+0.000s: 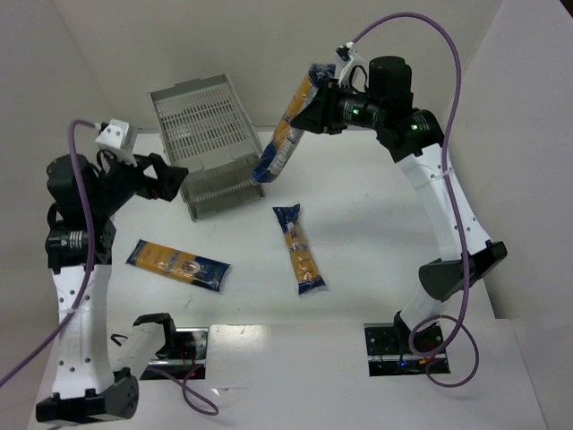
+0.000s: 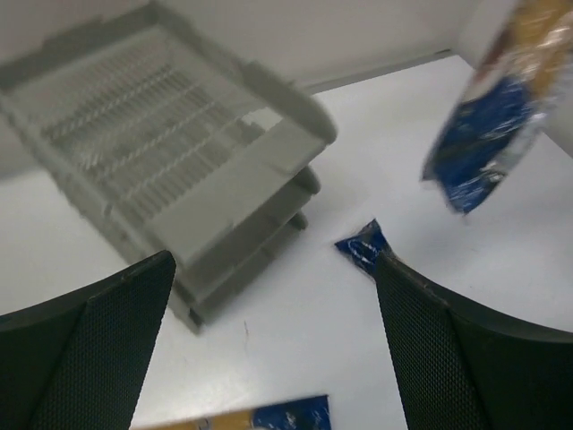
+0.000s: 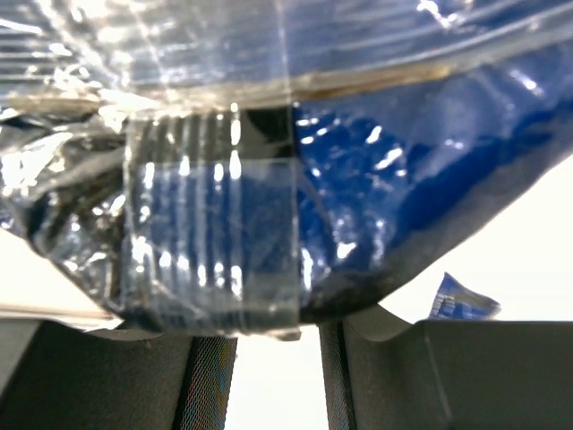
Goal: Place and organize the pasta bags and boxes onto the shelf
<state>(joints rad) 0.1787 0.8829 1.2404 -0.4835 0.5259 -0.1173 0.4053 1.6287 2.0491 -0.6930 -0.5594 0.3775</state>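
**Top view.** The right hand (image 1: 320, 97) is clamped on the upper end of one pasta packet (image 1: 285, 134). It holds the packet off the tabletop (image 1: 385, 215), to the right of the shelf (image 1: 208, 134). The packet slants downward, and its lower blue end is at the shelf's right front corner. I cannot tell whether it touches the tray edge.

The right arm reaches far forward with its wrist turned toward the shelf. The left arm is folded upright on the shelf's left. The left hand (image 1: 166, 176) is just beside the shelf's left front corner, and its fingers are apart and hold nothing.

A second packet (image 1: 299, 249) lies flat in front of the shelf and to its right. A third packet (image 1: 177, 263) lies in front of the shelf and to its left. No packet can be seen lying in a tray.

By my reading, the first packet is being brought in. The next move calls for laying it closer to level and lining its length with a tray opening. It can then slide in rather than catch on the rim.

**Left wrist view.** The two dark fingers (image 2: 85, 358) are well apart at the bottom corners with nothing between them. The three-tier shelf is ahead and to the left. The hanging packet's blue end is to the right of the shelf, and a corner of the second packet is in front of it.

**Right wrist view.** The packet's crinkled blue end fills the picture above the fingers (image 3: 107, 376). The shelf is hidden.
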